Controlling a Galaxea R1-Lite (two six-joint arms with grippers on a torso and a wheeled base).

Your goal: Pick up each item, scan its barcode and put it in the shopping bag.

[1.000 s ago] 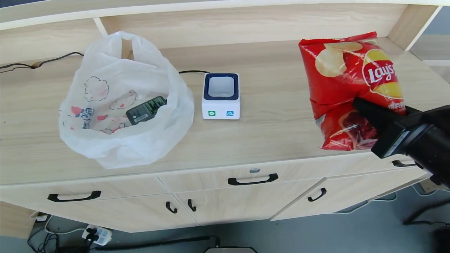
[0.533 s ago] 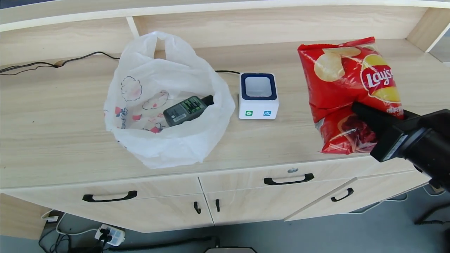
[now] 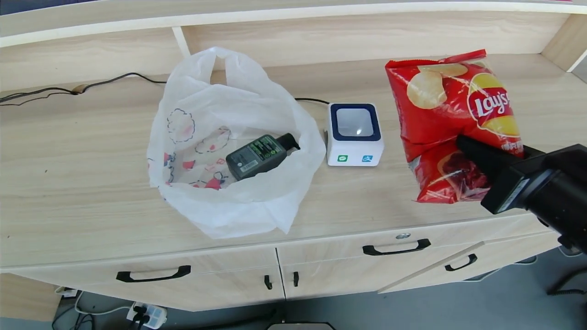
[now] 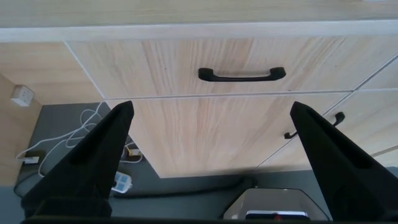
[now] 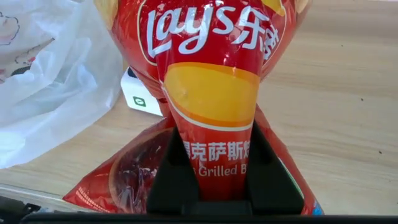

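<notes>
A red chip bag (image 3: 451, 114) hangs upright above the right part of the counter, pinched near its middle by my right gripper (image 3: 477, 151). In the right wrist view the two black fingers (image 5: 180, 162) squeeze the chip bag (image 5: 211, 99) between them. The white barcode scanner (image 3: 354, 134) with a dark blue rim stands on the counter just left of the bag. The white shopping bag (image 3: 229, 142) lies open left of the scanner, with a dark green bottle (image 3: 259, 156) inside. My left gripper (image 4: 214, 162) hangs open below the counter, facing the drawer fronts.
The wooden counter (image 3: 82, 183) has a raised back shelf (image 3: 321, 27). A black cable (image 3: 69, 87) runs along the back left, another leads to the scanner. Drawers with black handles (image 3: 396, 250) sit below the front edge. Bare counter lies left of the shopping bag.
The head camera has swung, so the whole scene has shifted right in the picture. The chip bag stays held in my right gripper, now closer to the scanner.
</notes>
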